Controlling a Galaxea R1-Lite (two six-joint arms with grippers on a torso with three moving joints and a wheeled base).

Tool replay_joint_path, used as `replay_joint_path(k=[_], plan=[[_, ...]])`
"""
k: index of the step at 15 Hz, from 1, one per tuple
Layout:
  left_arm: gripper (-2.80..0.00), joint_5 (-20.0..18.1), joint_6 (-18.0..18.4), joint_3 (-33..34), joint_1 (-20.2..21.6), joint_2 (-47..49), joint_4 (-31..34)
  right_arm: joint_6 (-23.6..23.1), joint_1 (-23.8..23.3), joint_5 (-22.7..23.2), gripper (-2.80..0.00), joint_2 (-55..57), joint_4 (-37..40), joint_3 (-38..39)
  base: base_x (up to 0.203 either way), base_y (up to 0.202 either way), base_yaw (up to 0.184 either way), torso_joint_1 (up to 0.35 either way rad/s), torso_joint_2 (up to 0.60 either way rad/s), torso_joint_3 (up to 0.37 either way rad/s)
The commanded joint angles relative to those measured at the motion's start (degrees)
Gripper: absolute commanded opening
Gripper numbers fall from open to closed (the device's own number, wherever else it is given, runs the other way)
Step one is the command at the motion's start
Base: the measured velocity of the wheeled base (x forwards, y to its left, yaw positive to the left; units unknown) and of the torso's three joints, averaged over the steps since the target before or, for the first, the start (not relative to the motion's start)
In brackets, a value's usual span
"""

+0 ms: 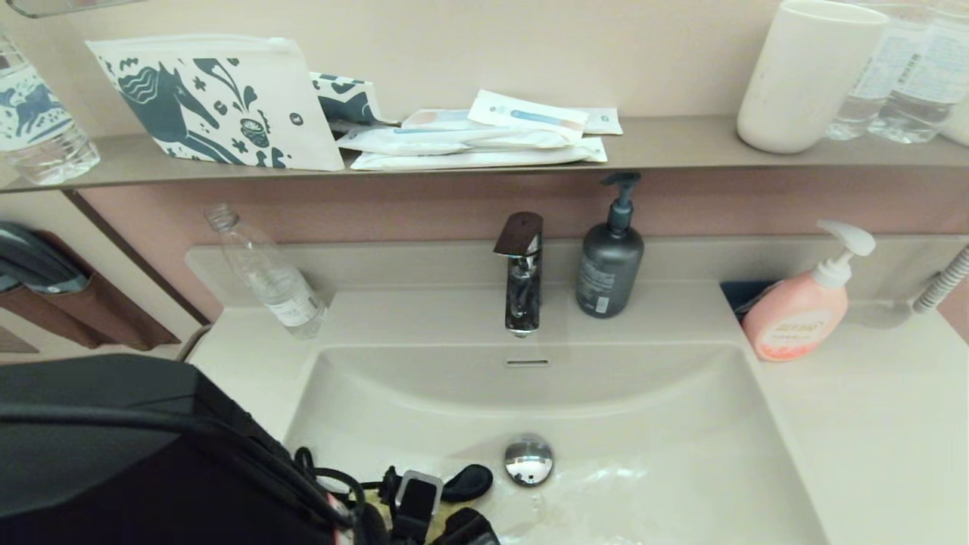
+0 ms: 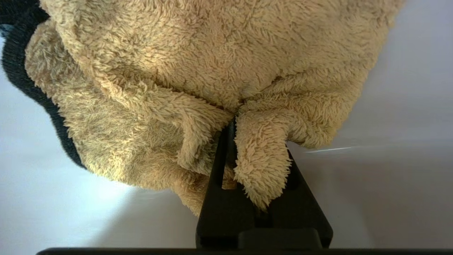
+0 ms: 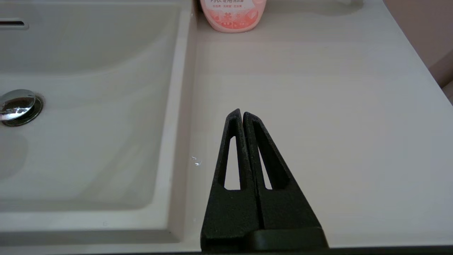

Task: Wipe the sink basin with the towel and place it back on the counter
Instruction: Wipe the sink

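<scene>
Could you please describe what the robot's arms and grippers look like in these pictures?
The left arm is a bulky matte black casing with black cables looping along it. The left gripper and right gripper have matte black, tapering, triangular fingers with slot-like cut-outs. No markings show.

2 pump bottles (image 1: 609, 261), 1 towel (image 2: 198, 71), 1 cup (image 1: 802, 76).

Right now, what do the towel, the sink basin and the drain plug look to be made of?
The towel: fluffy mustard terry or fleece, judging by its long soft pile, with black knit trim. The sink basin: glossy off-white ceramic or resin, hard to tell which; it carries soft highlights. The drain plug: polished chrome-look metal, mirroring its surroundings.
</scene>
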Motion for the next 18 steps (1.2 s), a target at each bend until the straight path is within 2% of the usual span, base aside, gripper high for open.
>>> replay_joint_path(k=[1,4,7,8,13,16,18], plan=[[-2.80,1.9,3.9,1.5,3.8,-2.0,-0.6,0.0,0.0,0.0,-2.80,0.1,0.0,0.0,0.000,0.000,0.000,0.000,0.00,0.000],[-2.80,6.0,14.3,1.3,8.3,-2.1,-2.3,0.0,0.0,0.0,-2.80,0.1,0.0,0.0,0.000,0.000,0.000,0.000,0.00,0.000],[-2.80,8.9,24.0,-1.7,12.1,-1.9,-3.7,0.0,0.0,0.0,-2.80,0.1,0.0,0.0,0.000,0.000,0.000,0.000,0.00,0.000],[-2.80,9.6,27.9,-2.6,13.6,-1.9,-4.5,0.0,0.0,0.0,-2.80,0.1,0.0,0.0,0.000,0.000,0.000,0.000,0.00,0.000],[-2.80,10.9,41.3,-5.1,19.8,-1.7,-6.5,0.0,0.0,0.0,-2.80,0.1,0.0,0.0,0.000,0.000,0.000,0.000,0.00,0.000],[-2.80,12.1,50.7,-6.8,23.8,-2.3,-13.9,0.0,0.0,0.0,-2.80,0.1,0.0,0.0,0.000,0.000,0.000,0.000,0.00,0.000],[-2.80,12.2,59.5,-6.9,26.3,-2.7,-20.2,0.0,0.0,0.0,-2.80,0.1,0.0,0.0,0.000,0.000,0.000,0.000,0.00,0.000]])
